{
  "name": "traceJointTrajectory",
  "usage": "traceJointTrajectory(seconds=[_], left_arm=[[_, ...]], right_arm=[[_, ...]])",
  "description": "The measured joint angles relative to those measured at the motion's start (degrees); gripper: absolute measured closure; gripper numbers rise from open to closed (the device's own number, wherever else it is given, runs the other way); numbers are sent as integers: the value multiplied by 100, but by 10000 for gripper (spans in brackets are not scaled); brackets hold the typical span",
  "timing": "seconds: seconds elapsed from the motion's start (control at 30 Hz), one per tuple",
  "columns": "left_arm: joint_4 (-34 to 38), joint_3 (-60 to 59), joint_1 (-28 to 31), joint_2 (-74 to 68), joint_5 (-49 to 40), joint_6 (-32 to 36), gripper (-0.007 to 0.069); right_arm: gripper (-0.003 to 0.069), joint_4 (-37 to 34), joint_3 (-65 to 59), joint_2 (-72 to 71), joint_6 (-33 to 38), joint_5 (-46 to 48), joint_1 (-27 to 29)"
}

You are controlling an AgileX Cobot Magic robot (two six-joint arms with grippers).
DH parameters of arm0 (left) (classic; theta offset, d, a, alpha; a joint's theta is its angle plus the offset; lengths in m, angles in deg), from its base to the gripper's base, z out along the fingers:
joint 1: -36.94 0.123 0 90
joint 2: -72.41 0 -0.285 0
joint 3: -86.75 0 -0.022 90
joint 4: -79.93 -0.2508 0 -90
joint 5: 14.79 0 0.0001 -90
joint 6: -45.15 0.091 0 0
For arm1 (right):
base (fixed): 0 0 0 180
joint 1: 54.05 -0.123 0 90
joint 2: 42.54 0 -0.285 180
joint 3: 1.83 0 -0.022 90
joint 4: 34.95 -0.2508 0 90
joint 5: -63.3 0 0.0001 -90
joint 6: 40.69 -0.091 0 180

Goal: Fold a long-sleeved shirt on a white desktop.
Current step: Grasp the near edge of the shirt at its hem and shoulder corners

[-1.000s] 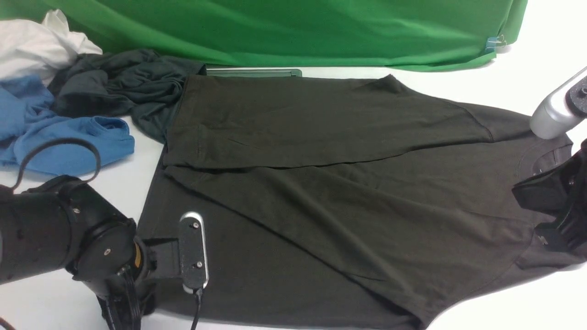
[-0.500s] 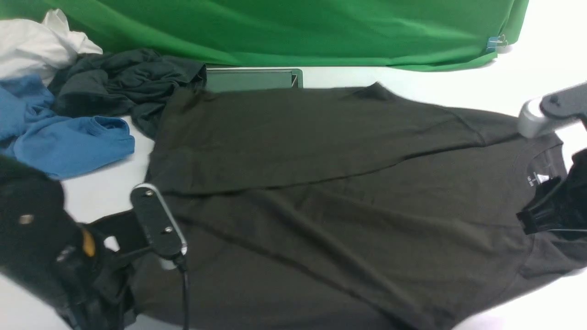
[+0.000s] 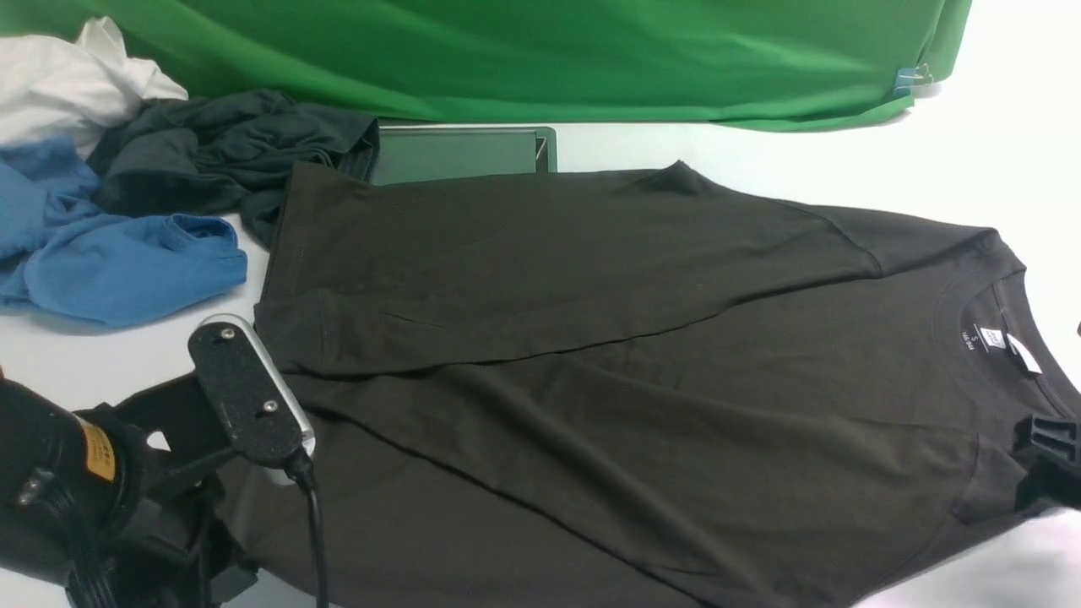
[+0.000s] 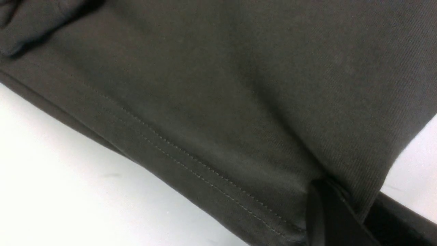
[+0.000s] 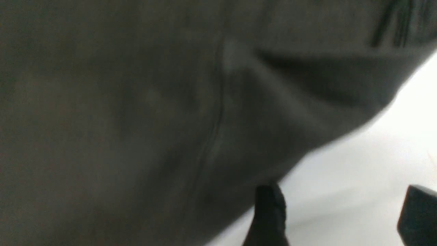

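Note:
The long-sleeved shirt [image 3: 642, 355] lies spread on the white desktop [image 3: 760, 148], collar and white labels [image 3: 1001, 342] to the right, hem to the left, both sleeves laid across the body. My left gripper [image 4: 355, 218] is shut on the near hem corner, fabric pinched between its fingers; in the front view the left wrist [image 3: 169, 473] hides it. My right gripper [image 5: 344, 215] is open over bare desktop just off the shirt's shoulder edge, holding nothing; its black tip [image 3: 1051, 464] shows at the right edge.
A dark teal-grey garment [image 3: 220, 152], a blue garment [image 3: 127, 262] and a white one [image 3: 59, 84] are heaped at the back left. The metal-framed hatch [image 3: 460, 154] sits behind the shirt, with the green backdrop [image 3: 549, 59] beyond it.
The left gripper shut on the hem and drew it left and nearer, sliding the shirt off the hatch. The right gripper opened and came down empty by the shirt's near shoulder edge.

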Motion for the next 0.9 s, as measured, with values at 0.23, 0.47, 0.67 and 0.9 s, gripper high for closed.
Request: traceJointTrajectory(seconds=[0.23,0.47,0.67,0.9], left_arm=[[99,0,0,0,19,0,596],[94,0,0,0,-73,0,596],[89,0,0,140,-308,0,596],[11,0,0,737,-502,0,596]], right_arm=[[162,-57,9,740,-84,-767,5],[420,-59,57,879,345,-943,16],[608,-68,43,646,694,-367,23],[610,1008,30,-391,-21,1368,27]])
